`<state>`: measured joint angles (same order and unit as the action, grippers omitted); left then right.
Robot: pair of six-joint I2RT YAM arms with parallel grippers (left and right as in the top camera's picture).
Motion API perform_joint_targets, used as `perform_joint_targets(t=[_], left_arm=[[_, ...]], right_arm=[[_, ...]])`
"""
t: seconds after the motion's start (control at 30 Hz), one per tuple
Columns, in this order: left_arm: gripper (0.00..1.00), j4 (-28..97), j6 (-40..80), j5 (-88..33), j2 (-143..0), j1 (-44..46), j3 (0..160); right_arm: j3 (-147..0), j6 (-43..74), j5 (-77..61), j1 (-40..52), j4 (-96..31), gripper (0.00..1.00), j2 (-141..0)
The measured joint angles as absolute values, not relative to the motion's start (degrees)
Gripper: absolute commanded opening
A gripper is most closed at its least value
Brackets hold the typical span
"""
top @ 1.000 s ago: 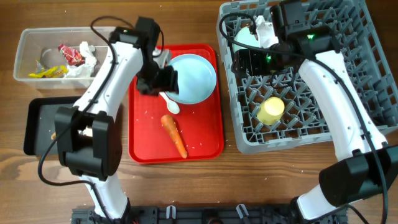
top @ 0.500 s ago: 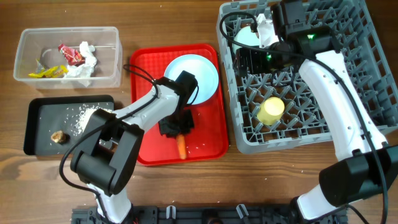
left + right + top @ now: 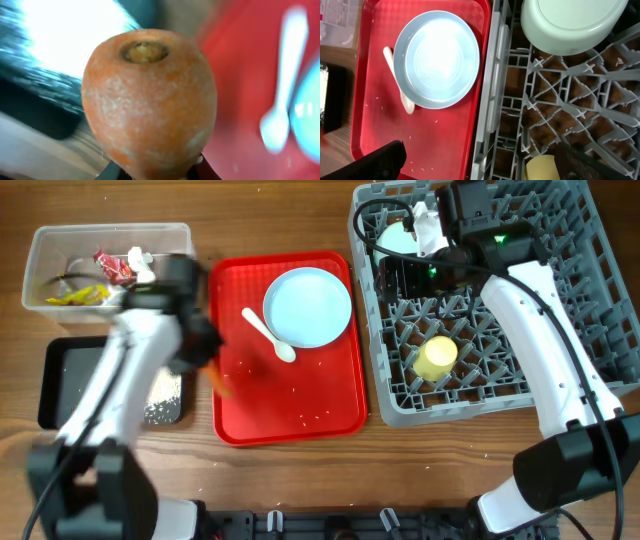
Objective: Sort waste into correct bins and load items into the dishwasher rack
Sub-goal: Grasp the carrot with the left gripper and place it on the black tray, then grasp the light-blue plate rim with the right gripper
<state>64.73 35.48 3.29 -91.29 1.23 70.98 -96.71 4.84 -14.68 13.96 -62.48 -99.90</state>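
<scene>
Your left hand (image 3: 156,174) grips the carrot (image 3: 150,100) at the edge of the red tray (image 3: 240,415); your right hand (image 3: 480,146) hangs wide open above the rack (image 3: 560,100).

carrot (image 3: 150,100) rough, matt; red tray (image 3: 290,402) glossy plastic

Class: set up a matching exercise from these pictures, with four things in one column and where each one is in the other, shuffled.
Things:
1. carrot
2. spoon
3. cup
4. wrappers

Places:
A. in the rack
B. in the tub
C. in the left gripper
D. on the red tray

Pairs: 1-C, 2-D, 3-A, 4-B
</scene>
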Motion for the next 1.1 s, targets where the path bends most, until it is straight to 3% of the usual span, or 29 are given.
perform_joint_targets(t=[0.13, 0.3, 0.37, 0.73, 0.83, 0.93, 1.1], left_arm=[[0.16, 63.1, 34.3, 5.2, -90.7, -11.9, 70.7], [0.36, 54.2, 33.6, 6.0, -91.2, -20.3, 64.8], [0.37, 52.5, 33.4, 6.1, -91.3, -20.6, 62.9], [0.43, 50.0, 33.5, 6.2, -91.3, -20.6, 60.4], [0.56, 51.6, 31.1, 5.2, -91.3, -19.8, 61.9], [0.76, 53.6, 27.4, 4.6, -91.5, -14.4, 68.7], [0.82, 47.8, 23.1, 3.6, -91.6, 1.2, 74.2]], right_arm=[[-96.7, 4.8, -14.5, 14.0, -62.5, 0.98, -99.9], [-96.7, 4.7, -14.5, 14.0, -62.5, 0.98, -99.9], [-96.7, 4.7, -14.5, 14.0, -62.5, 0.98, -99.9], [-96.7, 4.4, -14.5, 14.0, -62.5, 0.98, -99.9], [-96.7, 4.2, -14.6, 14.0, -61.2, 0.96, -99.9], [-96.7, 3.8, -17.3, 14.0, -58.2, 0.96, -99.9], [-96.7, 3.8, -21.1, 14.3, -56.2, 0.96, -99.9]])
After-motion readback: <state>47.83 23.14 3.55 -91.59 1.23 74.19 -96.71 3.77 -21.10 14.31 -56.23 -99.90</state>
